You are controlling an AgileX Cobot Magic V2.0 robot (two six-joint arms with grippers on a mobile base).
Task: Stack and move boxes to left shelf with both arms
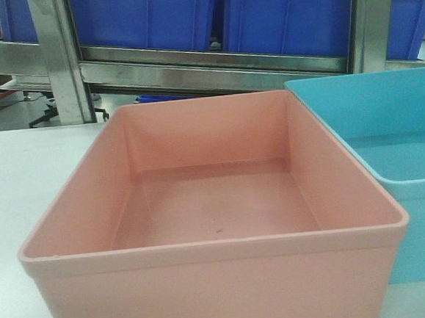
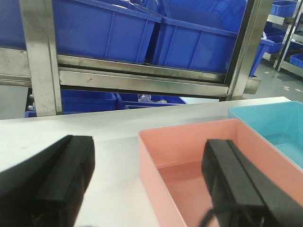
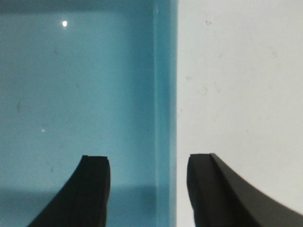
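Note:
The salmon pink box (image 1: 214, 232) stands open-top and empty on the white table, in the middle of the front view. The sky blue box (image 1: 395, 144) stands right beside it. In the left wrist view my left gripper (image 2: 149, 177) is open, its jaws empty and pointing level, well above the table, with the pink box beyond the fingers. In the right wrist view my right gripper (image 3: 149, 189) is open, looking straight down, straddling the blue box's right wall (image 3: 163, 94). Neither gripper shows in the front view. The roller shelf is out of view.
A steel rack (image 1: 212, 63) stands behind the white table (image 1: 22, 174), with dark blue bins (image 1: 289, 13) on its level. Its steel posts (image 1: 60, 53) rise at the left and right. More dark blue bins (image 2: 85, 101) sit under the rack bar.

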